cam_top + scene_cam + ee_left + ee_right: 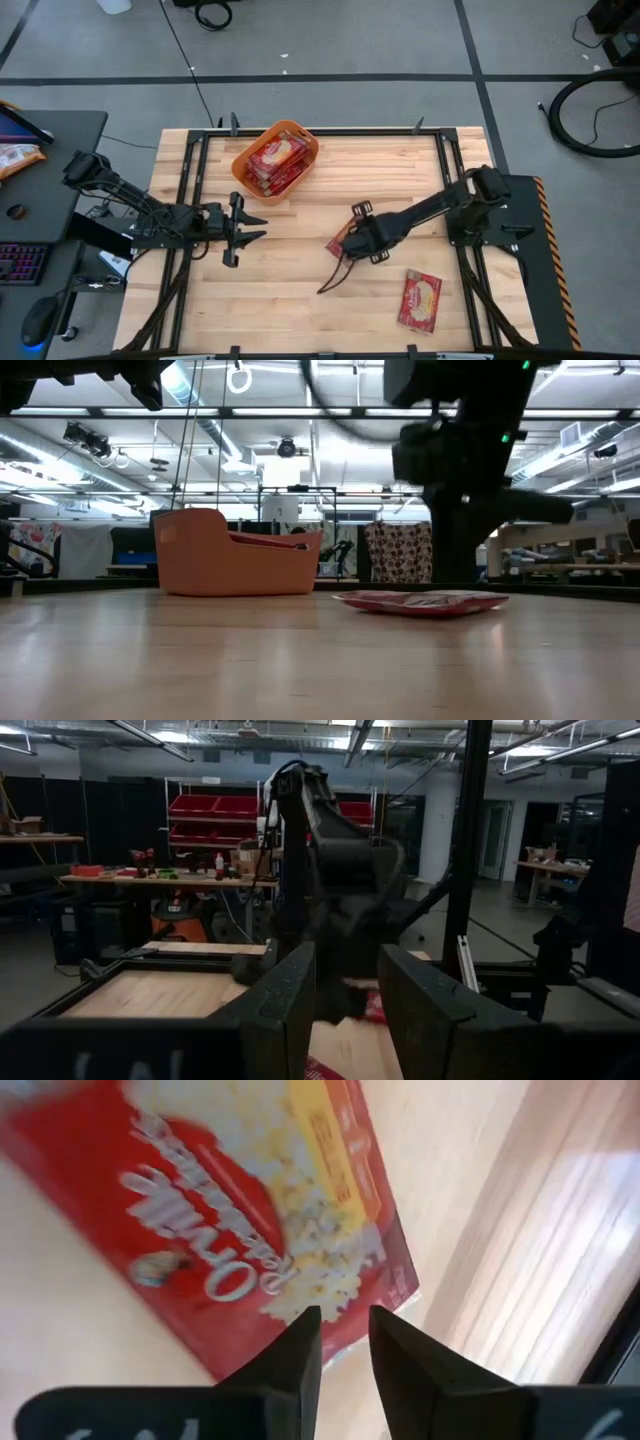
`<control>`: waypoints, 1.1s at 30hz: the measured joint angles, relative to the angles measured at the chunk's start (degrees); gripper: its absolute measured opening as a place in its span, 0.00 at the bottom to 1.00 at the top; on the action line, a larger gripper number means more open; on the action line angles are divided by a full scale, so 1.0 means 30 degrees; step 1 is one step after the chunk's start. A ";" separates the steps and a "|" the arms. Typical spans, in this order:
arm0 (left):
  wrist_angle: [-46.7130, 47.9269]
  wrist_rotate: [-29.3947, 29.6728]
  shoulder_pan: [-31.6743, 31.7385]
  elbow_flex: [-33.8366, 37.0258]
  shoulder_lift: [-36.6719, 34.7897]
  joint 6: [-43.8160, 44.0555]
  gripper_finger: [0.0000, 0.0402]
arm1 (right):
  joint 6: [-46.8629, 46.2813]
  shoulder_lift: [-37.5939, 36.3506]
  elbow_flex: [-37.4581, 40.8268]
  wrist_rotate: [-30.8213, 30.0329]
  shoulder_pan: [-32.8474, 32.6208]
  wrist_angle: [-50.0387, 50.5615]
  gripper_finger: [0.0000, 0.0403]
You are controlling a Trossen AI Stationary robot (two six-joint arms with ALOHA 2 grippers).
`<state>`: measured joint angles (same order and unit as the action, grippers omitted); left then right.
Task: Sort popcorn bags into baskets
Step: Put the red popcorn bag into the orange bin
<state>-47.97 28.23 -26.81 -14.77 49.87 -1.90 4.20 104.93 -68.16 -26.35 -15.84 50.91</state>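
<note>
At the middle of the table, the right gripper [345, 244] is reaching down over the edge of a popcorn bag [250, 1220] that is lying flat on the wood. In the right wrist view its two fingers [300, 1345] are standing a narrow slot apart, straddling the near edge of the bag; whether they are already pinching it cannot be told. This low, edge-on approach probably serves to catch a thin, flat packet that offers no other purchase. A second popcorn bag [421, 301] is lying well apart, near the front right of the table, evidently awaiting its turn. The orange basket [297, 130] is sitting at the far side of the table, left of centre, and is already holding several red packets [275, 162], stacked so that they fit within its walls. The left gripper [252, 227] is waiting over bare wood on the left, its fingers spread apart and holding nothing, clear of the other arm's path to the basket.
</note>
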 joint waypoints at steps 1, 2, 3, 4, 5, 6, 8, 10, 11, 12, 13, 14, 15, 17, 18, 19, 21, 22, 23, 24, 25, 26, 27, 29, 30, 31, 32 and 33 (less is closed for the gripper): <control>0.0008 0.0000 0.0000 0.0000 0.0000 0.0016 0.29 | -0.0246 -0.0273 -0.0007 0.0000 -0.0240 -0.0040 0.23; 0.0001 0.0000 0.0000 0.0000 0.0000 0.0029 0.29 | -0.0520 -0.0487 -0.0007 0.0007 -0.0542 -0.0090 0.23; 0.0001 0.0000 0.0000 0.0000 -0.0003 0.0038 0.29 | -0.0795 -0.0650 -0.0019 0.0000 -0.0898 -0.0159 0.23; 0.0008 0.0000 0.0000 0.0000 -0.0001 0.0045 0.29 | -0.1011 -0.0726 -0.0021 0.0008 -0.1286 -0.0281 0.23; -0.0001 0.0000 0.0000 0.0000 -0.0002 0.0045 0.29 | -0.1216 -0.0735 -0.0021 0.0053 -0.1698 -0.0441 0.22; -0.0006 0.0000 0.0000 0.0000 -0.0004 0.0045 0.29 | -0.1429 -0.0699 -0.0021 0.0114 -0.2136 -0.0596 0.23; -0.0006 0.0000 0.0000 0.0000 -0.0007 0.0053 0.29 | -0.1758 -0.0471 -0.0023 0.0085 -0.2949 -0.0961 0.23; -0.0011 0.0000 0.0000 0.0000 -0.0002 0.0060 0.29 | -0.1961 -0.0247 0.0059 -0.0502 -0.3766 -0.1270 0.23; -0.0024 0.0000 -0.0002 0.0000 -0.0005 0.0083 0.29 | -0.1953 -0.0117 0.0140 -0.0937 -0.4116 -0.1514 0.23; -0.0026 0.0000 -0.0007 0.0000 0.0000 0.0230 0.29 | -0.1927 -0.0049 0.0243 -0.1461 -0.4473 -0.1851 0.23; -0.0026 0.0000 -0.0007 0.0002 0.0000 0.0436 0.29 | -0.1916 -0.0013 0.0408 -0.2036 -0.4788 -0.2050 0.23; -0.0035 0.0000 -0.0006 0.0003 -0.0004 0.0544 0.29 | -0.1913 -0.0010 0.0686 -0.2459 -0.5020 -0.2240 0.23; -0.0028 0.0000 -0.0007 0.0000 -0.0007 0.0555 0.29 | -0.1908 -0.0017 0.1014 -0.2743 -0.5210 -0.2597 0.23; -0.0018 0.0000 -0.0007 0.0013 0.0000 0.0555 0.29 | -0.2001 -0.0017 0.1619 -0.2792 -0.5392 -0.3308 0.23; -0.0052 0.0000 -0.0007 0.0015 0.0000 0.0555 0.29 | -0.2198 -0.0017 0.1876 -0.2795 -0.5430 -0.3281 0.24; -0.0033 0.0000 0.0000 0.0015 0.0000 0.0555 0.29 | -0.2456 -0.0017 0.2117 -0.2796 -0.5461 -0.3296 0.24; -0.0036 0.0000 0.0000 0.0015 0.0000 0.0483 0.29 | -0.2986 -0.0017 0.2647 -0.2754 -0.5366 -0.3918 0.26; -0.0064 0.0000 0.0000 0.0015 0.0000 0.0483 0.29 | -0.3177 -0.0017 0.2786 -0.2754 -0.5305 -0.3914 0.27; -0.0044 0.0000 0.0000 0.0015 0.0000 0.0482 0.29 | -0.3289 -0.0017 0.2833 -0.2760 -0.5262 -0.3950 0.29; -0.0028 0.0000 0.0000 0.0015 0.0000 0.0475 0.29 | -0.3328 -0.0017 0.2854 -0.2749 -0.5214 -0.4169 0.31; -0.0042 0.0000 0.0000 0.0015 0.0000 0.0475 0.29 | -0.3328 -0.0017 0.2857 -0.2747 -0.5179 -0.4343 0.33; -0.0036 0.0006 0.0000 0.0015 0.0000 0.0469 0.29 | -0.3274 -0.0017 0.2857 -0.2747 -0.5142 -0.4511 0.35; -0.0028 0.0000 0.0000 0.0015 0.0000 0.0468 0.29 | -0.3197 -0.0017 0.2857 -0.2747 -0.5115 -0.4777 0.37; -0.0040 0.0000 0.0000 0.0015 0.0000 0.0468 0.29 | -0.2984 -0.0017 0.2857 -0.2754 -0.5083 -0.5106 0.41; -0.0033 0.0000 0.0000 0.0015 0.0000 0.0461 0.29 | -0.2957 -0.0004 0.2857 -0.2754 -0.5070 -0.5141 0.43; -0.0031 0.0000 0.0000 0.0015 0.0000 0.0461 0.29 | -0.2957 0.0089 0.2857 -0.2789 -0.5021 -0.5167 0.45; -0.0035 0.0000 0.0000 0.0015 0.0000 0.0461 0.29 | -0.3014 0.0182 0.2857 -0.2864 -0.4984 -0.5141 0.47; -0.0035 0.0000 0.0000 0.0015 0.0000 0.0453 0.29 | -0.3039 0.0291 0.2857 -0.2925 -0.4934 -0.5063 0.48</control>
<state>-48.07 28.23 -26.81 -14.72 49.87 -0.54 -4.92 105.80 -59.59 -35.12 -30.65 35.72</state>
